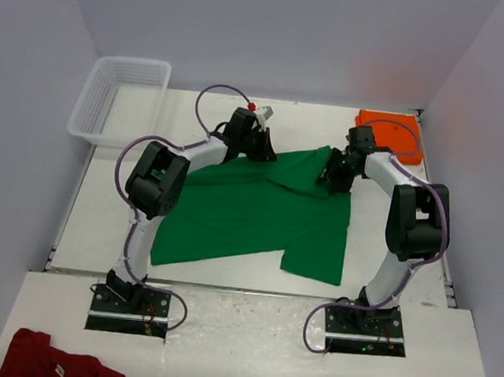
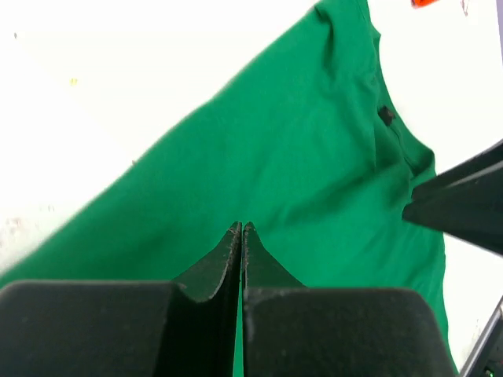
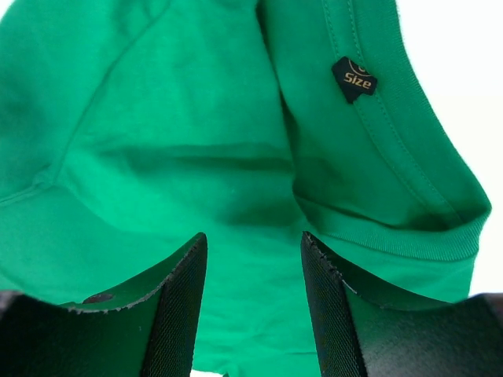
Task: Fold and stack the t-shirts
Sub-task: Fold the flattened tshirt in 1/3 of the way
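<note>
Right gripper [image 3: 253, 237] hangs with its jaws partly apart and nothing between them, just above the green shirt [image 1: 250, 210], beside its collar and black size tag [image 3: 354, 78]. Left gripper [image 2: 240, 228] has its fingers pressed together over the same shirt's far edge; no cloth shows between them. The green shirt lies spread and rumpled mid-table [image 1: 206, 105], between the two arms. The orange shirt [image 1: 393, 135] sits in a compact flat pile at the far right corner. A white basket [image 1: 87, 108] stands far left, and a dark red garment [image 1: 51, 361] lies at the near left corner.
</note>
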